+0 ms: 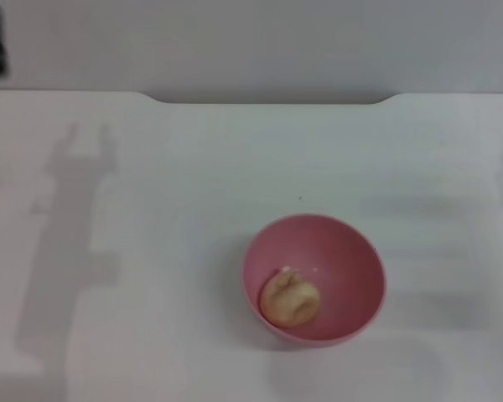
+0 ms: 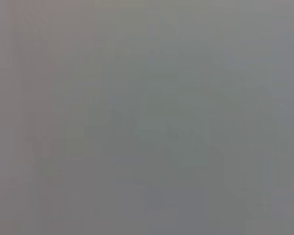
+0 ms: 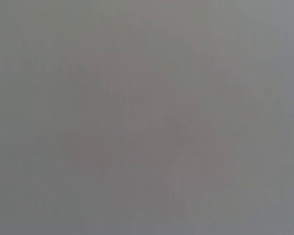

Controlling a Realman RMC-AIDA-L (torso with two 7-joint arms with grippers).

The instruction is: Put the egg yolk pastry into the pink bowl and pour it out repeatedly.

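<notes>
You have bare white worktop all around the pink bowl, which stands right of centre toward the near edge, the creased beige egg yolk pastry inside it (the left pincer is part open; the right one doesn't show, so its state can't be told).

A bare test bench or laboratory-type setting is indicated. A plain, smooth white tabletop with a shallow notch cut in its far edge is seen before a blank pale grey wall. No domestic furnishing is seen. Only featureless grey is recorded in both wrist views.
</notes>
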